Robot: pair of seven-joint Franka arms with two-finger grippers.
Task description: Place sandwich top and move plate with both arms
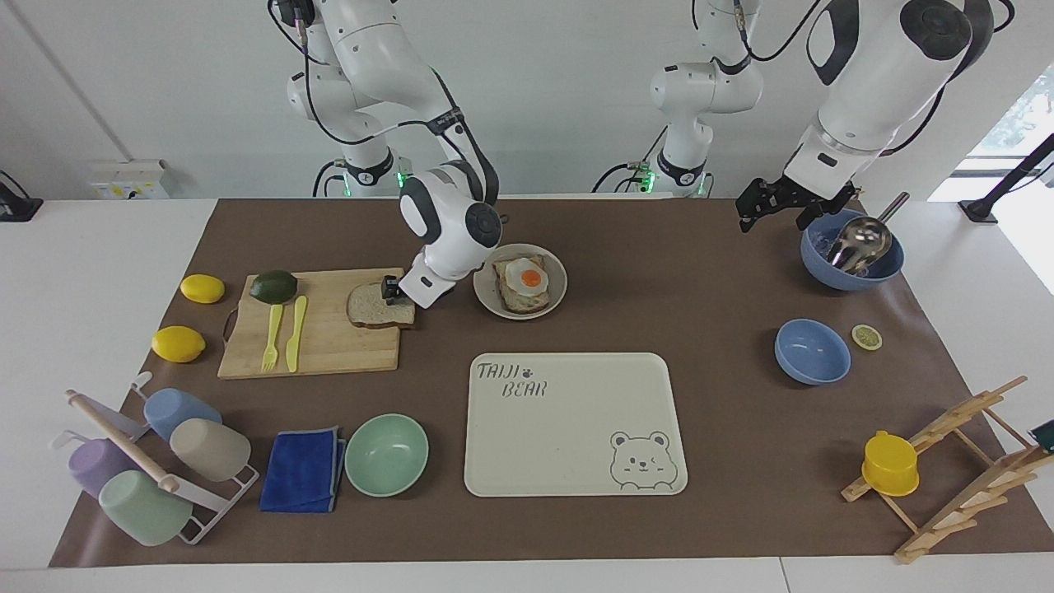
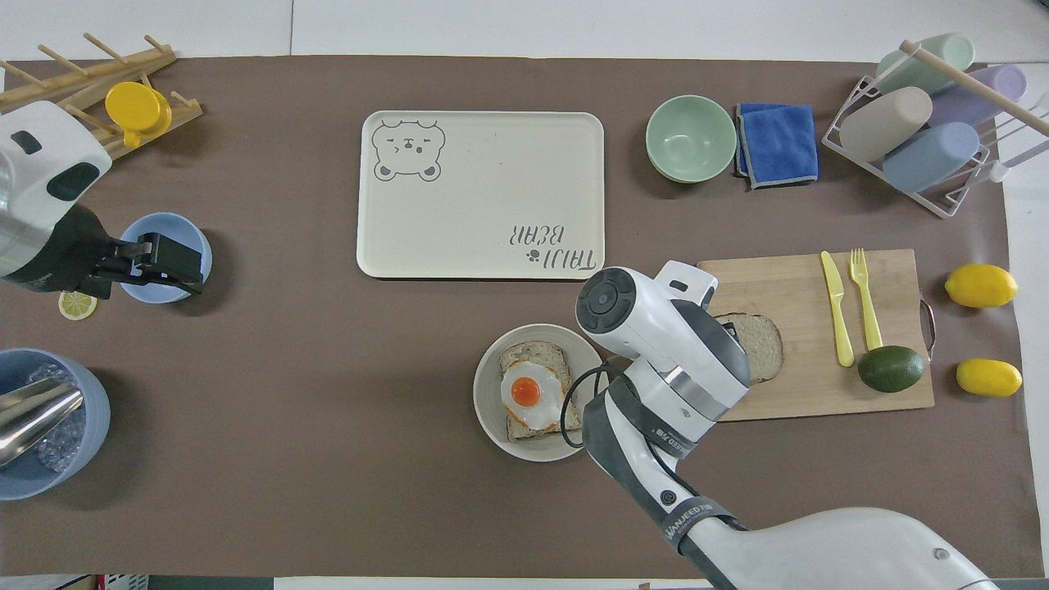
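Note:
The sandwich top (image 1: 366, 306), a plain brown bread slice, lies on the wooden cutting board (image 1: 329, 346); it also shows in the overhead view (image 2: 764, 348). My right gripper (image 1: 396, 300) is down at the slice's edge nearest the plate, its fingers closing over that edge. In the overhead view the right hand hides the fingers. The plate (image 1: 561, 290) sits beside the board with an egg-topped toast (image 1: 522, 284) on it; the overhead view shows it too (image 2: 485, 401). My left gripper (image 1: 774, 219) waits open and empty in the air by the small empty blue bowl.
A cream bear tray (image 1: 576, 445) lies farther from the robots than the plate. A mint bowl (image 1: 387, 455) and blue cloth (image 1: 303, 469) lie beside it. Yellow cutlery (image 1: 284, 329), an avocado (image 1: 273, 286) and lemons are at the board. Blue bowls (image 1: 812, 352) and a rack are toward the left arm's end.

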